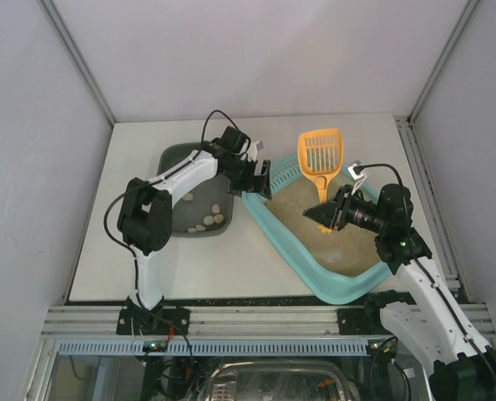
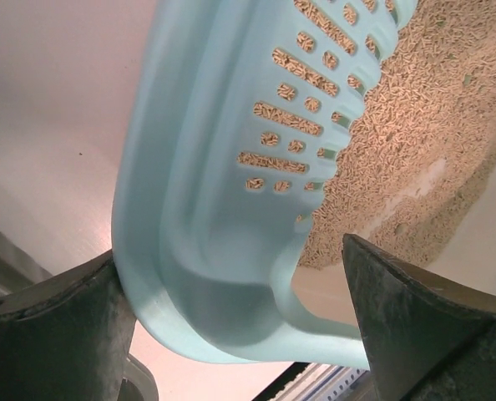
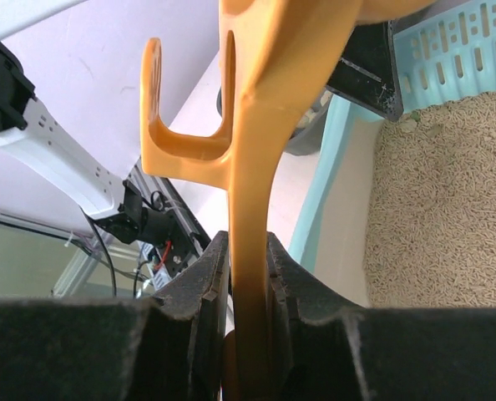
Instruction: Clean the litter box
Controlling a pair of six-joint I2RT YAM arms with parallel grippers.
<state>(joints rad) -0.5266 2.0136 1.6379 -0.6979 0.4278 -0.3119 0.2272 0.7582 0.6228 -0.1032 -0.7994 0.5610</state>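
The light-teal litter box lies slantwise on the table, with beige litter inside. My left gripper stands open at its far left corner. In the left wrist view that corner, with its perforated strip, fills the space between the wide-apart fingers of my left gripper. My right gripper hovers over the litter, shut on the handle of an orange slotted scoop. The scoop's head points to the far side. The right wrist view shows the handle clamped in the right gripper.
A dark grey-green tub with several pale lumps sits left of the litter box, under my left arm. The table's white top shows in front of it. The enclosure's walls stand close on both sides and at the back.
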